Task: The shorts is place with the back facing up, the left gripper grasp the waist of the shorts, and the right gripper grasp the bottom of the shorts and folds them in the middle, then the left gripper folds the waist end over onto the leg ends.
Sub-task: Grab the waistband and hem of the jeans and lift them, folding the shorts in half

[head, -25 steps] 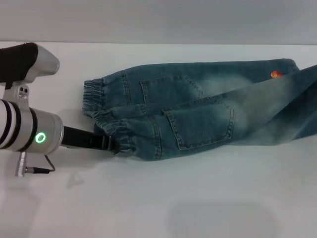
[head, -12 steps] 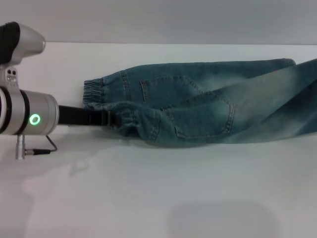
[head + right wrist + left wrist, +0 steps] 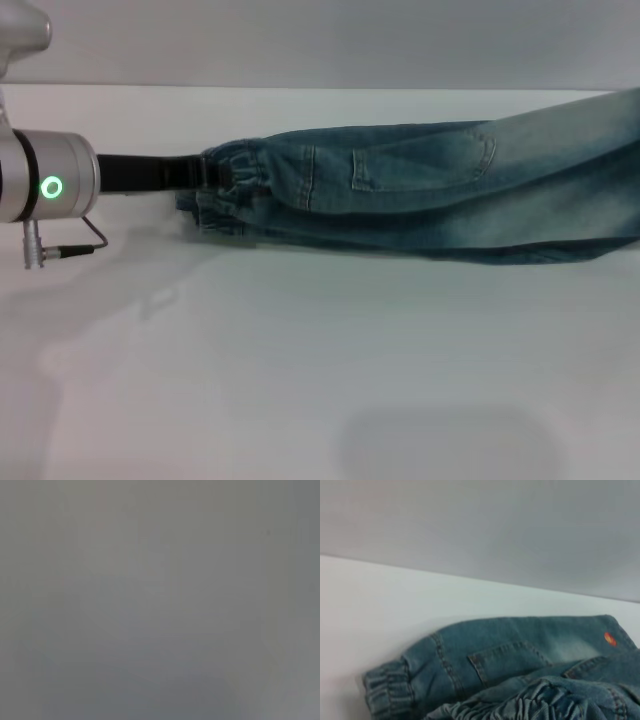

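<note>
White worktop (image 3: 300, 380): it carries the whole scene and fills most of my head view.

The shorts (image 3: 430, 190): blue washed denim, stretched across the far half of the worktop from near my left claw to the right edge of the head view. One layer is lifted and lies over the lower layer; a back pocket (image 3: 425, 160) shows on the raised layer.

The waist of the shorts (image 3: 235, 170): the gathered elastic band at the left end of the garment, raised above the lower band part (image 3: 215, 215) resting on the worktop.

My left claw (image 3: 205, 172): its black fingers are pinched on the raised waistband, wrist to the left.

Orange print (image 3: 610, 639): a small patch on the far leg, in my left wrist view.
</note>
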You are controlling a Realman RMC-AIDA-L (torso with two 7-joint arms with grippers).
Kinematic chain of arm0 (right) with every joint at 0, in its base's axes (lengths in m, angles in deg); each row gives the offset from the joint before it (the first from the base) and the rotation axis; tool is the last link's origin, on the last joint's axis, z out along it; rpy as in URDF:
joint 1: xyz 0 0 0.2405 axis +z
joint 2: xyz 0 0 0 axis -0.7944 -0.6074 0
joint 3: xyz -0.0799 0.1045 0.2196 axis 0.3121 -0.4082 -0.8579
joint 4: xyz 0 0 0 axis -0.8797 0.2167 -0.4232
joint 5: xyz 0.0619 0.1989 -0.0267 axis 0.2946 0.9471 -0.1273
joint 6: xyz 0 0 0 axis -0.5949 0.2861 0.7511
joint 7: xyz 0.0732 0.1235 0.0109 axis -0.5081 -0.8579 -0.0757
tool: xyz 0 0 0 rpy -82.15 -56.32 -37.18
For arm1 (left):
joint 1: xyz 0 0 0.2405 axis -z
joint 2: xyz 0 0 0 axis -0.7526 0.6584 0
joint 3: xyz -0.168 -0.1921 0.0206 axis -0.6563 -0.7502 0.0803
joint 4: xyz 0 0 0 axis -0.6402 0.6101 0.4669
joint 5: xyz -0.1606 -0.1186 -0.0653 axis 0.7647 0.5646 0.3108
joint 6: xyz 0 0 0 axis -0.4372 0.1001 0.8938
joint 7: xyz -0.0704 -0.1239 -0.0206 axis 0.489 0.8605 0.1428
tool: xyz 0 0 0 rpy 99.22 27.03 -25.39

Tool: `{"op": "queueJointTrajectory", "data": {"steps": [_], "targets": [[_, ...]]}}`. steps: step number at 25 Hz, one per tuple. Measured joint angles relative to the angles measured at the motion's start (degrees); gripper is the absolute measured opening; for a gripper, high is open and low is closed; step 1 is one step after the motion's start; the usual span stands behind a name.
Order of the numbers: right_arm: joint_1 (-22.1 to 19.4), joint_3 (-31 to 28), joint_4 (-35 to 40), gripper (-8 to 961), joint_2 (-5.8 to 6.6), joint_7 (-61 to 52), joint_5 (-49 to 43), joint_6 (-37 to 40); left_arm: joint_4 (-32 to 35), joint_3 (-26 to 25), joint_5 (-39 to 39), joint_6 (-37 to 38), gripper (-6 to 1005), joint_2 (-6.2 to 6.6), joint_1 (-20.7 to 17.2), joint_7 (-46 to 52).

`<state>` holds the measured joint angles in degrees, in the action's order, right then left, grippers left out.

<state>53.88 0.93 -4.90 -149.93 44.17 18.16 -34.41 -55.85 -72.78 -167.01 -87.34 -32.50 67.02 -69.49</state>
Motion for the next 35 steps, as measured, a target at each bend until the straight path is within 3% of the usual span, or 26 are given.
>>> {"op": "queueJointTrajectory", "data": {"steps": [8,27,32,35], "targets": [[4.1,-2.2,-5.2,-2,0.15,1.9,-0.4,0.2,8.7,-2.1,3.1,2.4,83,-0.05,5.0,-4.6],[11.7,-10.5,-17.1,28,0.36,8.8,-0.4,1.9,15.2,-4.0,4.1,9.5,104,0.03,8.5,-6.9],[14.8,-13.8,-24.0,45,0.31,20.9,3.8,3.0,19.1,-4.0,8.9,16.0,131,-0.12,9.2,-13.7],[17.8,-15.8,-31.1,55,1.65,29.7,7.3,3.1,21.7,-3.9,12.9,20.8,148,-0.14,9.2,-18.7]]}}
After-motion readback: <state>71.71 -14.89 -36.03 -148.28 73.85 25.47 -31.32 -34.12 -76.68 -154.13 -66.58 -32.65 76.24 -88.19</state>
